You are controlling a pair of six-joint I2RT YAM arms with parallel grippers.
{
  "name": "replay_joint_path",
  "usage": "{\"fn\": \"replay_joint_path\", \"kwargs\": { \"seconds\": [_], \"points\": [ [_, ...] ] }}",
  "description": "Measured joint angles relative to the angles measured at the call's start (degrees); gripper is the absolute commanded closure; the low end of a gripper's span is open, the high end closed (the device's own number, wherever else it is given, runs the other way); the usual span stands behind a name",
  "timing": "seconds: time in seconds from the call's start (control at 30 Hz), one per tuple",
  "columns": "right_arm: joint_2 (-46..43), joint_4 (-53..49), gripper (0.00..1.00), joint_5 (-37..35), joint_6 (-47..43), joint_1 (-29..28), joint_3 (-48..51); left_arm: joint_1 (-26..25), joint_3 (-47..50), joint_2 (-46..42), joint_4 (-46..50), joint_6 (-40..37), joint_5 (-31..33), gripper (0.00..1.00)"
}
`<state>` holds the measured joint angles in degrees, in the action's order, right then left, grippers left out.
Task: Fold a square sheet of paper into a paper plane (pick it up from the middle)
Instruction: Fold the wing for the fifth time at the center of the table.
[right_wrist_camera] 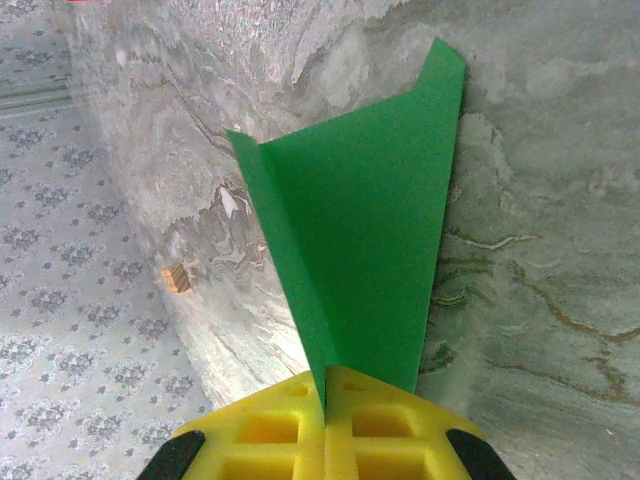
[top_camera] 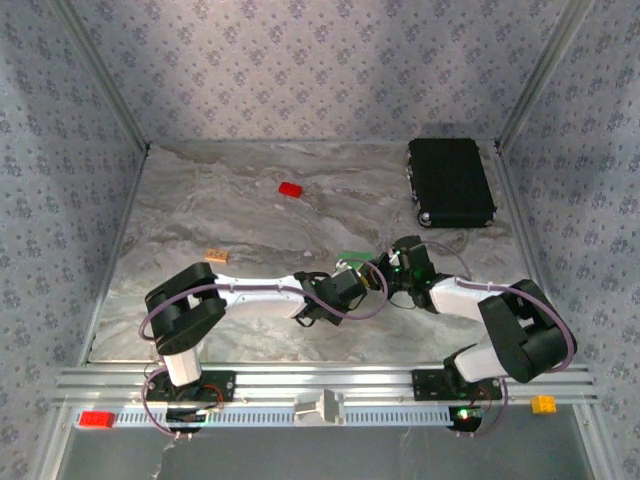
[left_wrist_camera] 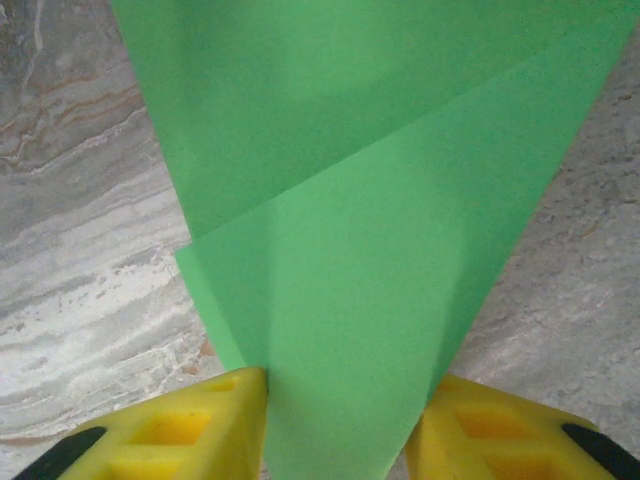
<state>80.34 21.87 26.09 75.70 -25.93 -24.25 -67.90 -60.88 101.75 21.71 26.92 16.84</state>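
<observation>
Folding step: mid-fold, I judge; the sheet of paper (right_wrist_camera: 370,250) shows a crease, no dart tip
Sheet: between both wrists, 4 o'clock of the table (top_camera: 220,200) middle
Right gripper (right_wrist_camera: 325,385): pinched on the sheet's fold (paper fans toward 12 o'clock)
Left gripper (left_wrist_camera: 340,430): jaws apart, sheet in the gap; pressing it, cannot tell
Next: likely a firm hold while one flap is creased

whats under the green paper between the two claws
The grey marbled table shows around the green paper, pinched by the right claw and passing between the fingers of the left claw. The table directly beneath the sheet is covered, so anything there can't be seen.
</observation>
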Motion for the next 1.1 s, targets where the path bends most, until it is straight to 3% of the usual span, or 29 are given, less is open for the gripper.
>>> {"fn": "replay_joint_path", "kwargs": {
  "seconds": [0.7,0.9,1.1],
  "points": [
    [0.0,0.0,0.91,0.0,0.4,0.0,0.0,-0.2,-0.2,0.0,0.2,-0.5,0.8,0.84],
    [0.0,-0.3,0.82,0.0,0.4,0.1,0.0,-0.2,-0.2,0.0,0.2,-0.5,0.8,0.92],
    [-3.3,-5.8,0.75,-0.7,-1.6,1.7,-0.2,-0.2,-0.2,0.0,0.2,-0.6,0.6,0.93]
  ]
}}
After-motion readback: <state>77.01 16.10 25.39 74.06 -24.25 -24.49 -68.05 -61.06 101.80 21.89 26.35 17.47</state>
